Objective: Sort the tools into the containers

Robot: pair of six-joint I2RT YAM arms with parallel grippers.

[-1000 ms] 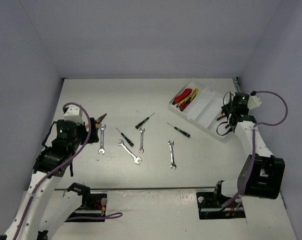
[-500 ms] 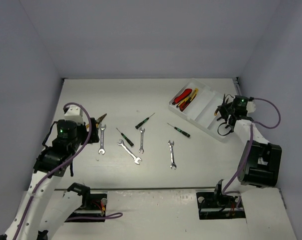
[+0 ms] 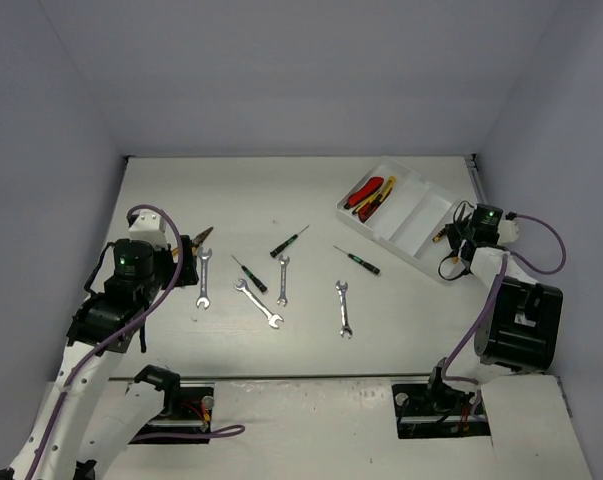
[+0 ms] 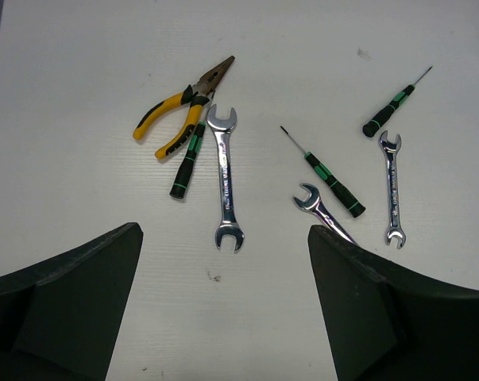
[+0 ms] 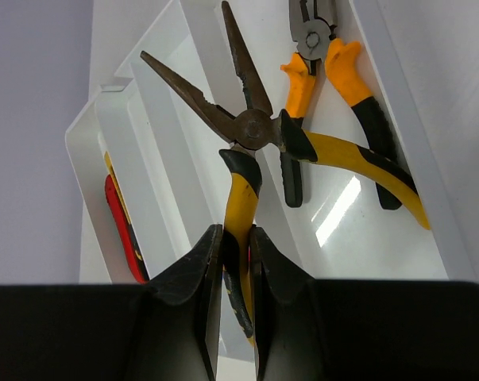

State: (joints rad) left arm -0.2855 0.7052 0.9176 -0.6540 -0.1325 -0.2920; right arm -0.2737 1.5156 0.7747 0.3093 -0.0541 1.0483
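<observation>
My right gripper (image 5: 237,262) is shut on one handle of yellow long-nose pliers (image 5: 251,131), its jaws spread, held over the rightmost compartment of the white tray (image 3: 413,215). Orange-handled pliers (image 5: 334,63) lie in that compartment. Red and yellow knives (image 3: 366,195) lie in the far-left compartment. My left gripper (image 4: 225,232) is open and empty above the table. Below it lie yellow pliers (image 4: 179,111), a screwdriver (image 4: 187,159) and a wrench (image 4: 223,178). More wrenches (image 3: 344,310) and screwdrivers (image 3: 359,261) lie mid-table.
The tray's (image 5: 156,119) two middle compartments show nothing inside. Grey walls close in the table at left, back and right. The right arm's base (image 3: 409,397) stands just near of the tray.
</observation>
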